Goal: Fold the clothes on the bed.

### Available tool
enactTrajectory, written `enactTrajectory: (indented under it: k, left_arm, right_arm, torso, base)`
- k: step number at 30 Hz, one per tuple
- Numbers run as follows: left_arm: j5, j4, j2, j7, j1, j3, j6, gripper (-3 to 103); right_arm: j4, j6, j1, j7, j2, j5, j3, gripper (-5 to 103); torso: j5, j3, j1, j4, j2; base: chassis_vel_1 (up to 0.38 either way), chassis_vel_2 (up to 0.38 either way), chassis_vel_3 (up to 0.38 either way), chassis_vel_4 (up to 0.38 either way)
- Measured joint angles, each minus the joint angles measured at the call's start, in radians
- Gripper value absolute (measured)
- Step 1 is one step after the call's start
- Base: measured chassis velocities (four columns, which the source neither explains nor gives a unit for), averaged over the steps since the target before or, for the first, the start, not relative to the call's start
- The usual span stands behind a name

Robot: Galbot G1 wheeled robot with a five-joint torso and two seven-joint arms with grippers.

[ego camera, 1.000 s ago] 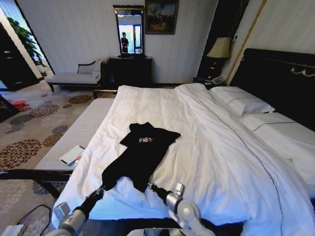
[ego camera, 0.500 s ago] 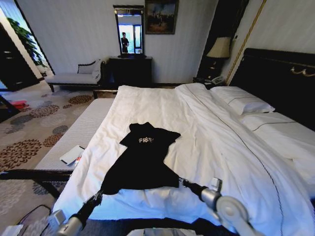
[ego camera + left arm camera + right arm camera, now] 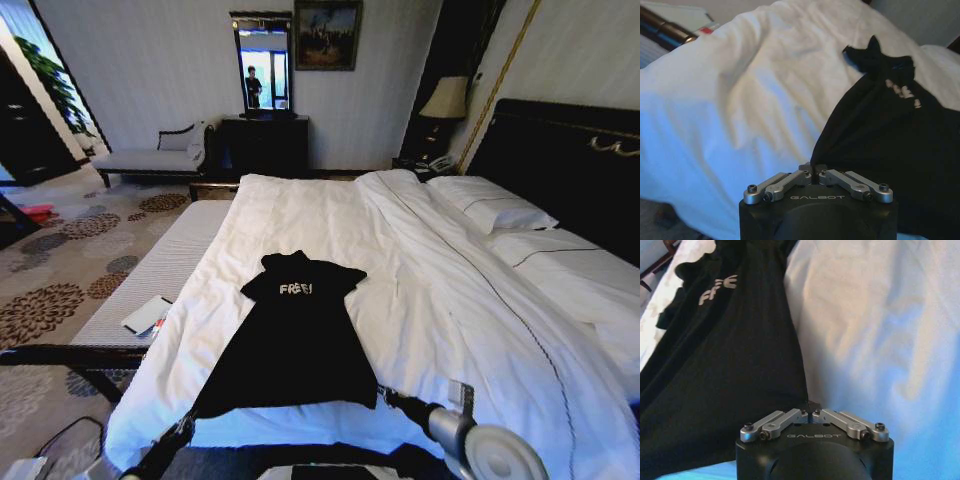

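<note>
The clothes (image 3: 295,340), a small black top with white "FREE!" lettering, lie stretched flat on the white bed (image 3: 450,290), collar away from me and hem nearest me. My left gripper (image 3: 192,416) is shut on the hem's left corner. My right gripper (image 3: 384,396) is shut on the hem's right corner. In the left wrist view the closed gripper (image 3: 812,171) pinches a point of the black fabric (image 3: 890,130). In the right wrist view the closed gripper (image 3: 810,414) holds the corner of the top (image 3: 730,350), with white duvet beside it.
A grey padded bench (image 3: 160,265) runs along the bed's left side with a white flat item (image 3: 147,314) on it. White pillows (image 3: 495,212) and a dark headboard (image 3: 570,160) lie at the right. A dark wooden rail (image 3: 70,355) crosses at the lower left.
Both grippers have drawn apart and back toward me with the hem held. The bunched lower part of the top has spread out wide and flat.
</note>
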Motion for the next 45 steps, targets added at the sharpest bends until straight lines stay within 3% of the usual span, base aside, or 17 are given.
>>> enactTrajectory:
  k: [11, 25, 26, 28, 30, 32, 33, 37, 39, 41, 42, 43, 45]
  left_arm:
    - [0.029, 0.052, -0.002, 0.004, 0.031, 0.013, -0.047, 1]
    - [0.098, 0.095, -0.03, -0.037, -0.044, 0.071, -0.023, 2]
    - [0.106, 0.095, -0.036, -0.045, -0.057, 0.077, -0.014, 7]
    - [0.112, 0.092, -0.041, -0.051, -0.068, 0.08, -0.006, 12]
    - [0.139, 0.077, -0.048, -0.069, -0.097, 0.082, 0.007, 23]
    - [0.153, 0.067, -0.049, -0.076, -0.101, 0.082, 0.01, 23]
    - [0.178, 0.053, -0.049, -0.08, -0.099, 0.081, 0.01, 28]
    - [0.271, 0.026, -0.054, -0.075, -0.074, 0.065, -0.026, 45]
    - [0.3, 0.009, -0.071, -0.071, -0.066, 0.054, -0.047, 56]
    - [0.3, 0.0, -0.08, -0.074, -0.068, 0.05, -0.049, 56]
    - [0.292, -0.015, -0.093, -0.081, -0.075, 0.043, -0.05, 67]
    - [0.292, -0.015, -0.093, -0.081, -0.075, 0.043, -0.05, 67]
    - [0.285, -0.034, -0.1, -0.091, -0.099, 0.027, -0.048, 72]
  right_arm:
    - [-0.002, 0.006, -0.033, -0.02, 0.045, -0.089, -0.057, 0]
    - [-0.041, 0.03, -0.024, -0.037, 0.074, -0.157, -0.097, -3]
    - [-0.046, 0.034, -0.021, -0.038, 0.076, -0.169, -0.103, 2]
    - [-0.048, 0.037, -0.019, -0.038, 0.077, -0.174, -0.105, 2]
    - [-0.048, 0.044, -0.019, -0.053, 0.076, -0.174, -0.095, 13]
    - [-0.04, 0.045, -0.021, -0.063, 0.076, -0.168, -0.079, 19]
    - [-0.026, 0.048, -0.028, -0.07, 0.078, -0.165, -0.056, 24]
    - [0.017, 0.062, -0.046, -0.086, 0.068, -0.156, 0.021, 35]
    - [0.02, 0.087, -0.017, -0.102, 0.032, -0.154, 0.067, 46]
    - [0.01, 0.097, 0.016, -0.108, 0.004, -0.138, 0.083, 51]
    - [-0.015, 0.104, 0.078, -0.112, -0.039, -0.094, 0.098, 57]
    - [-0.015, 0.104, 0.078, -0.112, -0.039, -0.094, 0.098, 57]
    - [-0.083, 0.123, 0.212, -0.119, -0.11, -0.008, 0.09, 68]
  torso:
    - [-0.0001, 0.0, 0.0, -0.0001, 0.0]
    - [0.0002, 0.0, 0.0, 0.0, 0.0]
    - [0.0002, 0.0, 0.0, 0.0002, 0.0]
    - [0.0001, 0.0, 0.0, 0.0002, 0.0]
    - [0.0001, 0.0, 0.0, -0.0001, 0.0]
    - [0.0001, 0.0, 0.0, -0.0003, 0.0]
    - [0.0002, 0.0, 0.0, 0.0, 0.0]
    - [0.0002, 0.0, 0.0, -0.0003, 0.0]
    - [0.0001, 0.0, 0.0, -0.0004, 0.0]
    - [0.0001, 0.0, 0.0, -0.0003, 0.0]
    - [0.0002, 0.0, 0.0, 0.0002, 0.0]
    - [0.0002, 0.0, 0.0, 0.0002, 0.0]
    - [0.0007, 0.0, 0.0, -0.0002, 0.0]
  base:
    - [0.0, 0.0, 0.0, 0.0]
    - [0.0, 0.0, 0.0, 0.0]
    - [0.0, 0.0, 0.0, 0.0]
    - [0.0, 0.0, 0.0, 0.0]
    - [0.0, 0.0, 0.0, 0.0]
    - [0.0, 0.0, 0.0, 0.0]
    - [0.0, 0.0, 0.0, 0.0]
    - [0.0, 0.0, 0.0, 0.0]
    - [0.0, 0.0, 0.0, 0.0]
    - [0.0, 0.0, 0.0, 0.0]
    - [0.0, 0.0, 0.0, 0.0]
    - [0.0, 0.0, 0.0, 0.0]
    - [0.0, 0.0, 0.0, 0.0]
